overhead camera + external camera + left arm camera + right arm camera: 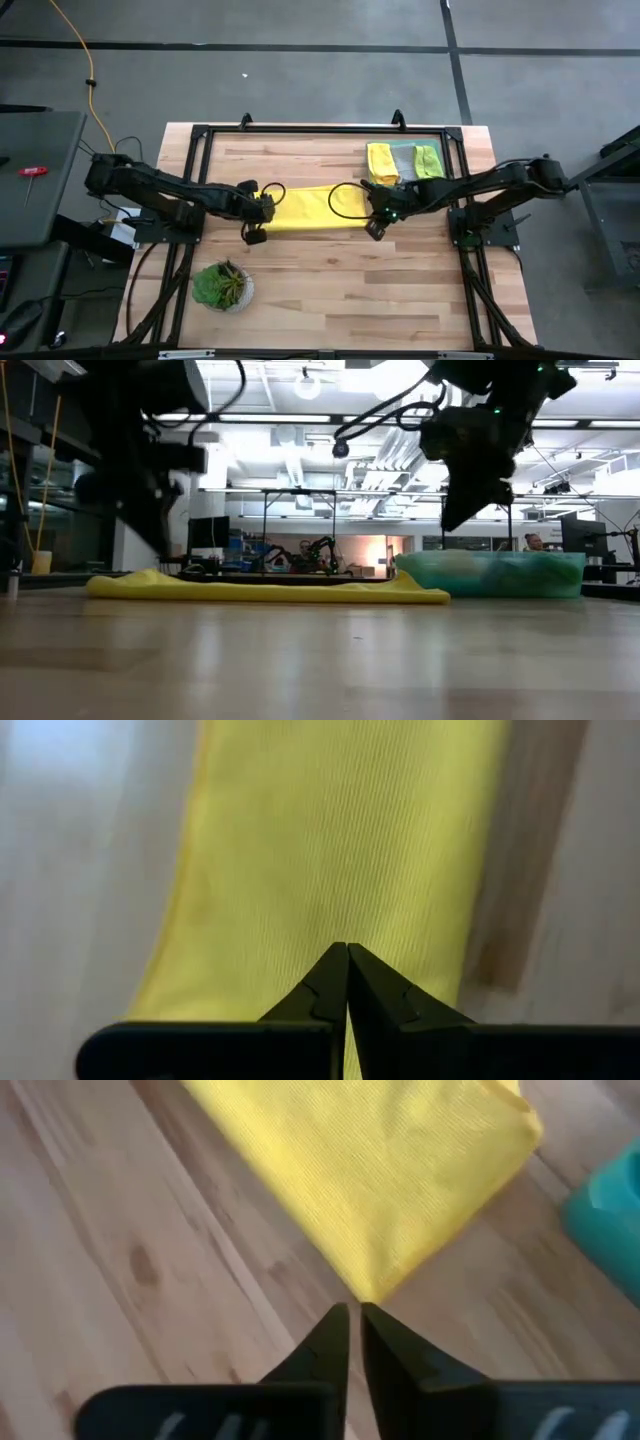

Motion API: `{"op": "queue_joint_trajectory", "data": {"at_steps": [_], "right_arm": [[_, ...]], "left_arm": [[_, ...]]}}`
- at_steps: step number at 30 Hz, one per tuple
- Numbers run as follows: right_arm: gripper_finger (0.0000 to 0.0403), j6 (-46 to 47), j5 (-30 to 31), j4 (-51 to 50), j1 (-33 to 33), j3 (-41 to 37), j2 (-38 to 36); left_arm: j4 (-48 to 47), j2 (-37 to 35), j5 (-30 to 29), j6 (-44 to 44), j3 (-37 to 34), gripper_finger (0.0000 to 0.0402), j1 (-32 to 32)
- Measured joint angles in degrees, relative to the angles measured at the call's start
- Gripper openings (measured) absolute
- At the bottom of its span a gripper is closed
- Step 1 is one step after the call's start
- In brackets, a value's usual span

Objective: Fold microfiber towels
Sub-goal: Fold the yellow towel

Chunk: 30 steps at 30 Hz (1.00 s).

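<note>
Yellow towel [305, 209] lay folded in a flat strip at the centre of the table [340, 290]. At its left end the left gripper [257, 228] hung with fingers pressed together, empty. At its right end the right gripper [377, 226] showed a narrow gap, holding nothing.

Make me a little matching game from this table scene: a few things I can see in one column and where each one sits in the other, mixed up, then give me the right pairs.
Things:
1. yellow towel
2. potted plant
3. stack of folded towels
4. left gripper

Places:
A. at the table's near edge, on the left arm's side
B. at the far edge, on the right arm's side
C. flat in the middle of the table, folded into a long strip between the two arms
D. at the left-hand end of the strip, fingers shut

Pairs: 1-C, 2-A, 3-B, 4-D
</note>
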Motion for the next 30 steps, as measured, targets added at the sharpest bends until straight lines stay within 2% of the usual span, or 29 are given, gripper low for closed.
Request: {"op": "queue_joint_trajectory", "data": {"at_steps": [2, 4, 7, 10, 13, 17, 21, 27, 30], "right_arm": [[0.0051, 1.51, -2.55, 3.78, -1.08, -1.22, 0.64], [0.0082, 4.23, -5.68, 7.77, -2.29, -2.86, 1.9], [0.0135, 7.58, -6.68, 12.75, -3.5, -5.21, 3.1], [0.0182, 7.79, -6.34, 16.11, -3.58, -5.76, 3.48], [0.0213, 2.51, -6.36, 16.62, -2.76, -5.37, 3.46], [0.0226, -7.3, -5.89, 16.55, -1.9, -5.3, 3.48], [0.0226, -11.7, -5.56, 16.69, -1.94, -5.3, 3.47], [0.0226, -11.69, -4.06, 16.62, -1.94, -5.3, 3.48], [0.0226, -11.6, -4.06, 16.6, -1.94, -5.3, 3.47]], "left_arm": [[4.35, -2.81, 0.47, 1.06, -1.12, 0.0, 0.3], [10.08, -5.76, 3.65, 1.54, -3.2, 0.0, 0.95], [15.06, -9.08, 7.77, -0.2, -5.73, 0.0, 2.08], [13.41, -11.47, 8.21, -3.26, -6.93, 0.0, 2.67], [9.28, -12.77, 8.15, -2.08, -7.49, 0.0, 2.03], [4.36, -12.61, 4.52, 3.98, -7.47, 0.0, 0.75], [2.58, -12.09, 0.18, 10.11, -7.44, 0.0007, 0.24], [2.93, -12.09, 7.83, 13.74, -7.44, 0.0051, -0.14], [3.05, -12.09, 9.28, 13.64, -7.43, 0.0083, -0.33]]}}
